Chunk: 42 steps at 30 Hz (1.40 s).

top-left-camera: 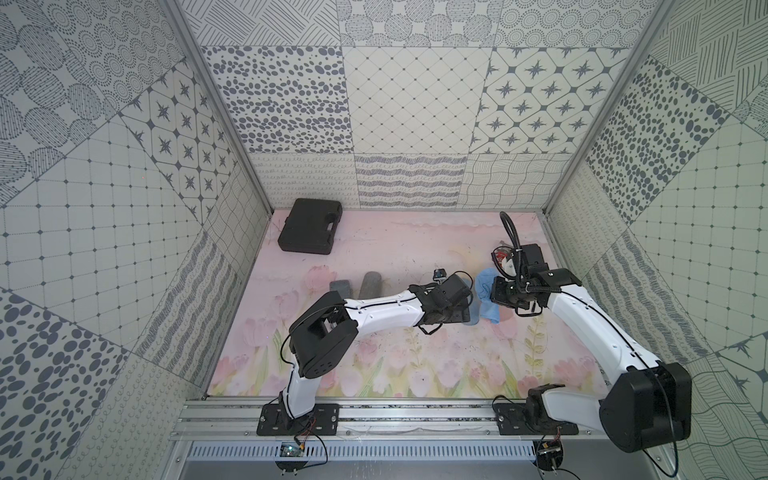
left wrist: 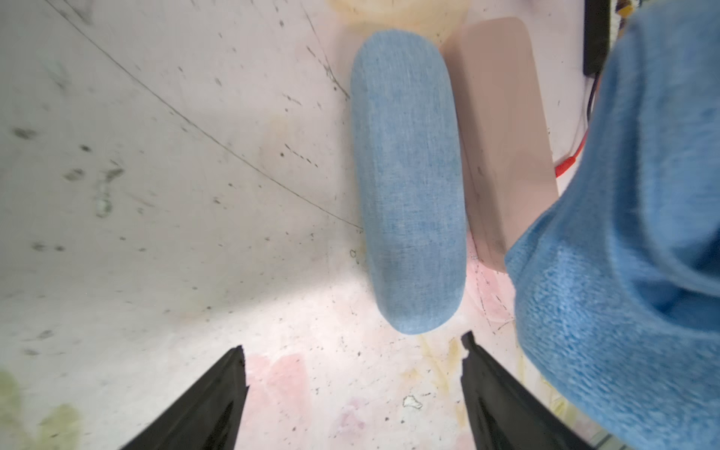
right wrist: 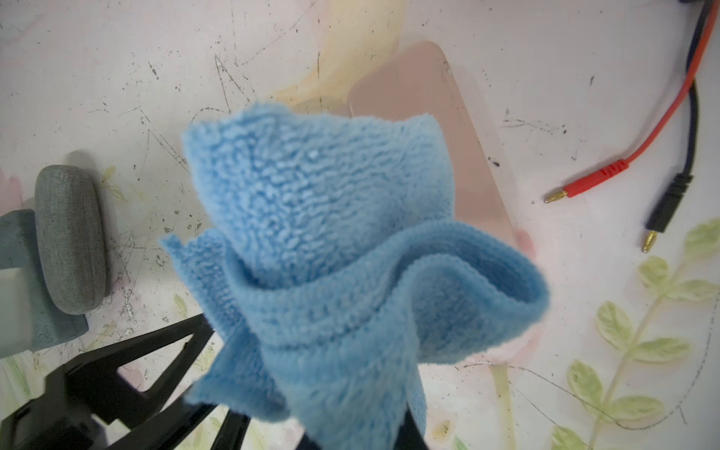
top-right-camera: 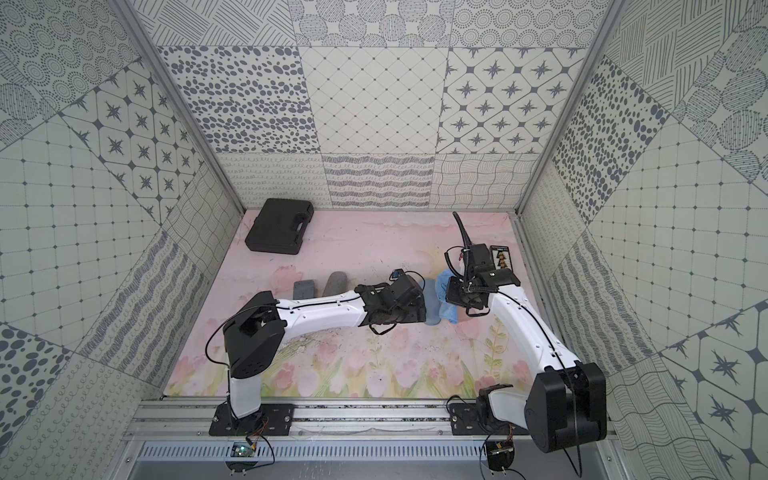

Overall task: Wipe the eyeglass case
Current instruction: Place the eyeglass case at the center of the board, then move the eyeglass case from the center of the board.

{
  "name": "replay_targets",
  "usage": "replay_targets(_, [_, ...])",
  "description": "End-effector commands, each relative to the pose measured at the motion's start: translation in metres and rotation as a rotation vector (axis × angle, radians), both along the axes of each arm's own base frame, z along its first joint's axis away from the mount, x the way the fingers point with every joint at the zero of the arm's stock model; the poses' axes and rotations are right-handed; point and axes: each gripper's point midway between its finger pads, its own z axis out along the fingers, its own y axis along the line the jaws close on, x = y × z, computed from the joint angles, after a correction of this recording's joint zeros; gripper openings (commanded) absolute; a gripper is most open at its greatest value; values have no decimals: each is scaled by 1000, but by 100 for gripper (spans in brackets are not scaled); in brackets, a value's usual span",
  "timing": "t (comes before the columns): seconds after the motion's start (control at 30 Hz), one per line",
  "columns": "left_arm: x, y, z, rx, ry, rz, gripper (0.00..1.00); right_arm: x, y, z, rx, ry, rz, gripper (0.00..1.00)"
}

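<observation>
Just ahead of the left gripper, flat on the floral mat: the eyeglass case, blue fabric, long, round-ended. Its long axis runs straight away from the fingertips, square to the line between the two fingers. In both top views that reads front-to-back, one end toward the back wall and one toward the robot's base. The near end is close to the fingertips, not touching. Left jaws are spread wide, nothing between them.

Alongside, on the side toward the right gripper: pink case, parallel, just beside; contact unclear. The right gripper is clamped on a bunched blue cloth, which hides part of the pink case.

Near that gripper, back-wall side: red plug lead and black plug lead, loose on the mat. Beside the left forearm, back-wall side, well apart from the eyeglass case: grey case. Far back corner: black toolbox.
</observation>
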Motion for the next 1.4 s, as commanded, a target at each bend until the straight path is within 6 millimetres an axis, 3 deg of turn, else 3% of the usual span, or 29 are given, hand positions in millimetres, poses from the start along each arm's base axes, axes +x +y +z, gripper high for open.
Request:
replay_targets(0.0, [21, 61, 25, 315, -251, -15, 94, 17, 20, 13, 25, -60, 24, 0])
replay_targets(0.07, [29, 81, 36, 395, -333, 7, 99, 19, 31, 10, 22, -56, 38, 0])
replay_targets(0.23, [37, 118, 49, 490, -444, 43, 99, 22, 67, -2, 13, -22, 93, 0])
replay_targets(0.37, [41, 126, 40, 421, -398, -47, 94, 21, 102, -12, 10, 2, 149, 0])
replay_targets(0.53, [54, 167, 14, 343, -225, -23, 88, 18, 130, -27, 0, 42, 195, 0])
replay_targets(0.73, [69, 203, -6, 339, -112, -28, 89, 17, 127, -46, -66, 79, 214, 0])
replay_targets(0.93, [82, 228, -23, 336, -28, -5, 91, 17, 123, -51, -89, 85, 215, 0])
replay_targets(1.03, [88, 235, -27, 337, -16, 3, 91, 16, 122, -55, -98, 92, 218, 0])
replay_targets(1.37, [83, 247, -56, 361, 110, 4, 86, 18, 107, -65, -124, 123, 214, 0])
